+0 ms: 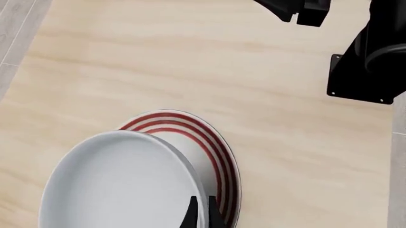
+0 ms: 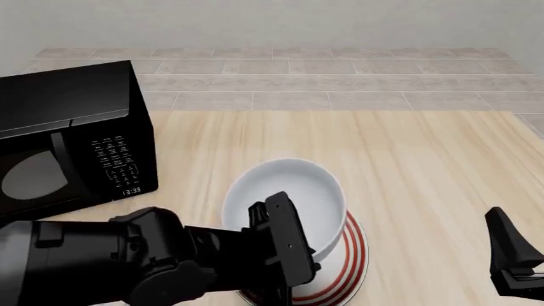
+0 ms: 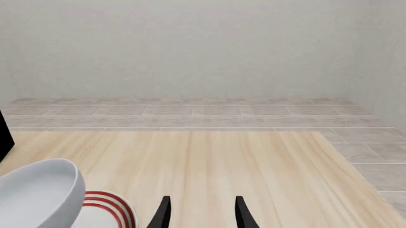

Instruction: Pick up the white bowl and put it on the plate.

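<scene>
Two dark fingertips point(image 1: 201, 213) of the left hand point(image 1: 201, 216) are showing in the left wrist view, pinching the rim of the white bowl point(image 1: 120, 183) between them. The bowl is sitting over the plate point(image 1: 219, 156), covering most of it, with the red rings peeking out along one side on the pale wood tabletop point(image 1: 209, 66). Parts of the other black arm point(image 1: 368, 57) are showing at the far edge.

In the front view, the left hand point(image 2: 285, 255) is gripping the bowl's point(image 2: 289, 194) near rim; the bowl is tilting, its open mouth facing up and toward the camera, with the plate point(image 2: 353, 255) beneath it. Being round, it has no long axis. A black microwave point(image 2: 72, 143) is standing at the tabletop's left, and grey tiled floor point(image 2: 340, 76) is running back to a plain wall. The right hand point(image 2: 514, 255) is resting low at right, apart from the bowl.

In the right wrist view, the right hand point(image 3: 201, 213) is standing with fingers spread and nothing between them, the bowl point(image 3: 38, 194) and plate point(image 3: 111, 209) off to one side.
</scene>
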